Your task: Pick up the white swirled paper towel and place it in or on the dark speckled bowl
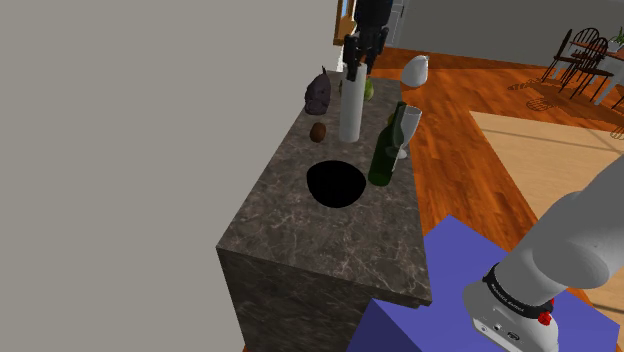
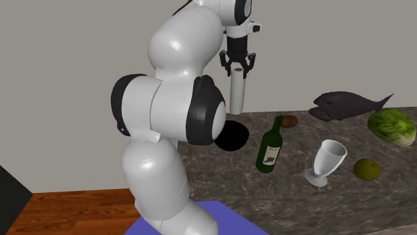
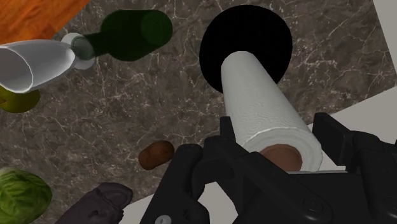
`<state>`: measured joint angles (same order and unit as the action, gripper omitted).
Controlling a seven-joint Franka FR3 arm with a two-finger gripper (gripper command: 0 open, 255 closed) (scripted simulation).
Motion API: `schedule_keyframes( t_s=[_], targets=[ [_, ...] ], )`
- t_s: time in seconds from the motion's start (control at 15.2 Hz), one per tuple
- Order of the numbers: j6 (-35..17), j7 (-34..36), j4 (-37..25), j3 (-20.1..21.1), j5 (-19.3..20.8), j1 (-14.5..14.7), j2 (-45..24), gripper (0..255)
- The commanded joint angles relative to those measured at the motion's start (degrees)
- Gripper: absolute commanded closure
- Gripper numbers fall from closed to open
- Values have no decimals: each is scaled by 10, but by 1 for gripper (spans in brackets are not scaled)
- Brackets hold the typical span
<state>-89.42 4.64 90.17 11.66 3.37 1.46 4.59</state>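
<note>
Paper towel roll (image 2: 237, 90), white with a faint embossed pattern, upright and clasped at its top end between the black fingers of the gripper (image 2: 237, 65). Brown core visible between those fingers in the wrist view. Stands just beyond the dark bowl (image 1: 335, 184) in the shoulder view, with its lower end overlapping the bowl's black inside in the wrist view. Cannot tell whether that lower end touches the surface or hangs just above it.

Below it all, orange wood floor (image 1: 470, 150). Next, a dark grey marble-patterned counter (image 1: 330, 250) against a plain grey wall, carrying everything else. White arm (image 2: 174, 100) with dark joints, rising from the blue stand (image 1: 450, 290) and bending over the counter from above. Dark fish-shaped thing (image 2: 351, 105) lying near the wall at the far end. Green lettuce head (image 2: 394, 127) just beside it, toward the counter's front edge. Green bottle (image 2: 270, 145) upright, near the bowl on the side away from the wall. Bowl round, black inside, apart from the bottle. Pale stemmed glass (image 2: 327, 160) upright, just beyond the bottle. Small yellow-green fruit (image 2: 366, 169) close to the glass. Small brown lump (image 2: 289, 121) near the wall, between the roll and the fish-shaped thing.
</note>
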Motion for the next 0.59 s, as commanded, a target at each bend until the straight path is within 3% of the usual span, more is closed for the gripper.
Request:
schedule_keyframes(
  t_s=[0.0, 0.53],
  targets=[
    [-16, -2, 23, -2, -2, -1, 8, 255],
    [-81, 0, 104, -3, -5, -1, 24, 255]
  ],
)
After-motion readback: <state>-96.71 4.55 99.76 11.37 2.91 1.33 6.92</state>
